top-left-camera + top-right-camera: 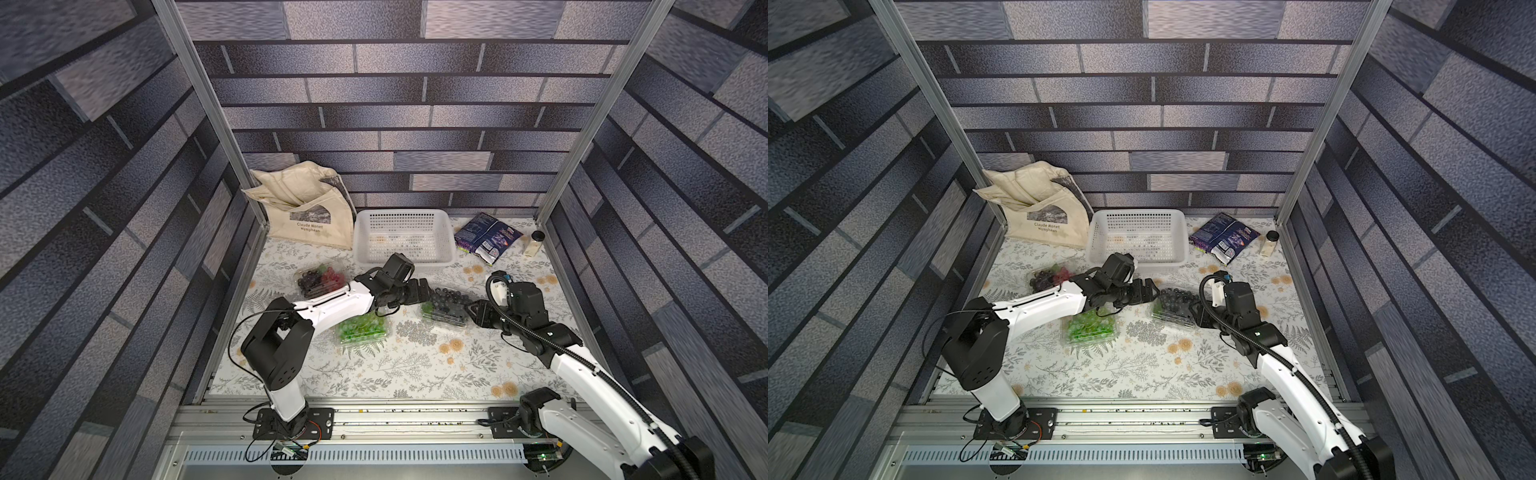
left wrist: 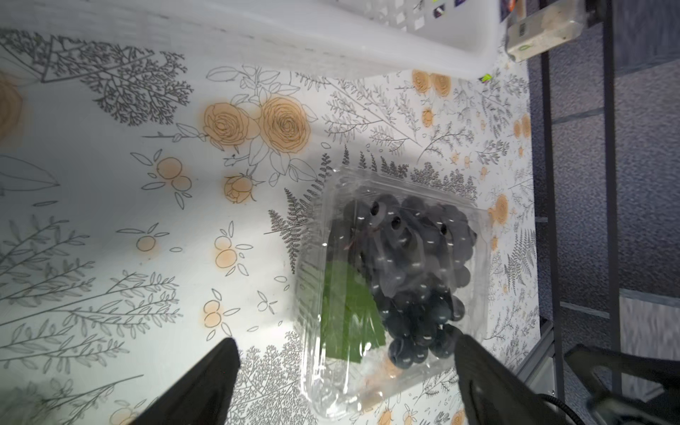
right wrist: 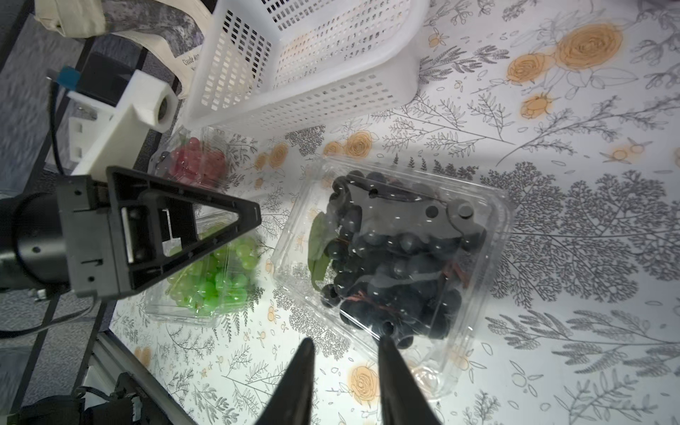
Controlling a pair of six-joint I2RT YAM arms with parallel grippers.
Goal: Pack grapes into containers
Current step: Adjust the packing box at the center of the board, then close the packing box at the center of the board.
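"Where are the dark grapes (image 1: 448,300)?"
"In both top views, in a clear container (image 1: 1173,325) on the counter (image 1: 415,370), with the left gripper (image 1: 428,291) and right gripper (image 1: 471,309) on either side."
"Left wrist view?"
"Fingers wide apart at the container."
"Right wrist view?"
"Fingers narrowly apart, nothing between them, one tip at its edge."

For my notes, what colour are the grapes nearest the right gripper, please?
Dark purple-black grapes, clearest in the right wrist view.
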